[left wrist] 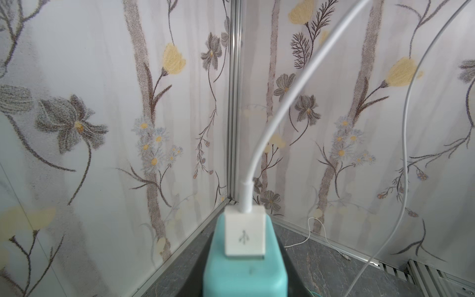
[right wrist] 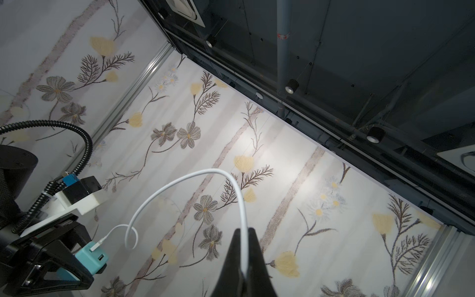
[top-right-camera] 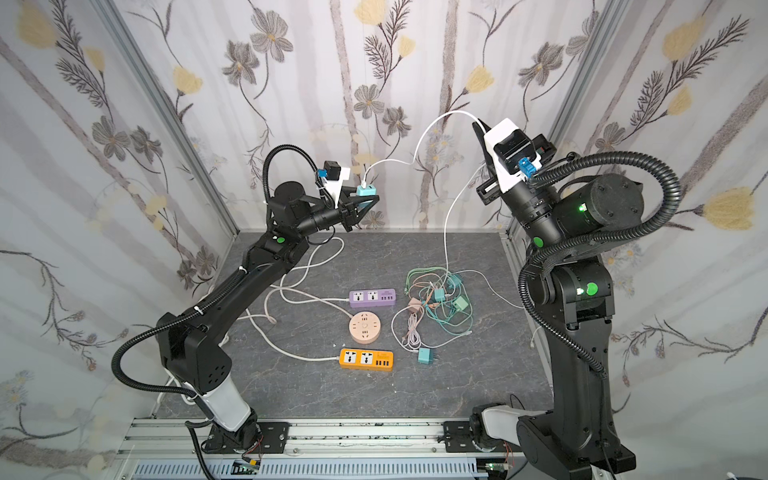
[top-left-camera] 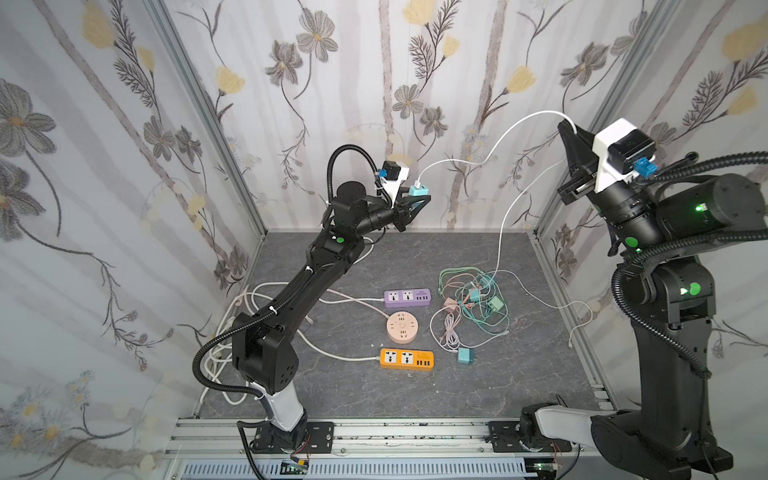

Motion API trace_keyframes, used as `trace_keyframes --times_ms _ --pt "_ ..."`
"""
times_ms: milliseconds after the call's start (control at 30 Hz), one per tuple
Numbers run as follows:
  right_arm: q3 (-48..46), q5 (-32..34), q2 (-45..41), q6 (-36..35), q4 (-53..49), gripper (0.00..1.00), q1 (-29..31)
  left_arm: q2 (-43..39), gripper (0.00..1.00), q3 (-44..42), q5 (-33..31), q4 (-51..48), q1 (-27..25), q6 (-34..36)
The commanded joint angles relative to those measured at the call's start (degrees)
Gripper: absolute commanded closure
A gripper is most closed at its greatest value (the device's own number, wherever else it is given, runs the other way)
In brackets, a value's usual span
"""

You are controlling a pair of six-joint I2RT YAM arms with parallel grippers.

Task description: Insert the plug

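My left gripper [top-left-camera: 417, 200] is raised above the back of the table and is shut on a teal charger block [top-left-camera: 419, 190] [top-right-camera: 366, 190]. A white USB plug [left wrist: 244, 234] sits seated in the block's top face [left wrist: 244, 279]. Its white cable [top-left-camera: 509, 131] [right wrist: 205, 174] arcs up and right to my right gripper [top-left-camera: 564, 124] [top-right-camera: 478, 122]. That gripper is held high near the right wall and is shut on the cable [right wrist: 243, 232]. From there the cable drops to the table. The right wrist view shows the block [right wrist: 91, 257] clamped between the left fingers.
On the dark table lie a purple power strip [top-left-camera: 407, 298], a round pink socket [top-left-camera: 402, 327] and an orange power strip [top-left-camera: 406, 359]. A tangle of green and pink cables with small chargers [top-left-camera: 478, 299] lies to their right. Another teal charger [top-left-camera: 465, 356] sits near the orange strip.
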Motion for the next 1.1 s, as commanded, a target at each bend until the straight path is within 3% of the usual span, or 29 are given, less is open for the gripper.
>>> trace_keyframes --times_ms 0,100,233,500,633,867,1067 --pt "4.61 2.56 1.70 -3.77 -0.76 1.00 0.01 0.06 0.93 1.79 0.67 1.76 -0.12 -0.85" --pt "11.71 1.86 4.39 -4.38 -2.78 1.00 0.02 0.01 0.93 3.25 0.80 1.35 -0.25 -0.08" --pt "13.41 1.64 5.99 -3.47 -2.74 1.00 0.03 0.11 0.93 3.42 0.54 1.52 -0.26 0.75" --pt "3.05 3.13 10.20 -0.14 -5.67 1.00 -0.05 -0.65 0.93 -3.72 -3.05 0.81 -0.17 6.48" --pt "-4.96 1.88 12.51 5.89 -5.30 1.00 0.01 -1.70 0.94 -10.27 -4.90 0.93 0.73 8.53" --pt "-13.56 -0.62 17.98 20.57 -1.71 1.00 0.20 -1.76 0.92 -20.75 -1.92 7.41 3.16 8.35" --pt "-13.62 -3.91 26.57 32.59 0.07 1.00 0.47 3.28 0.92 -19.44 0.36 8.33 6.69 4.52"
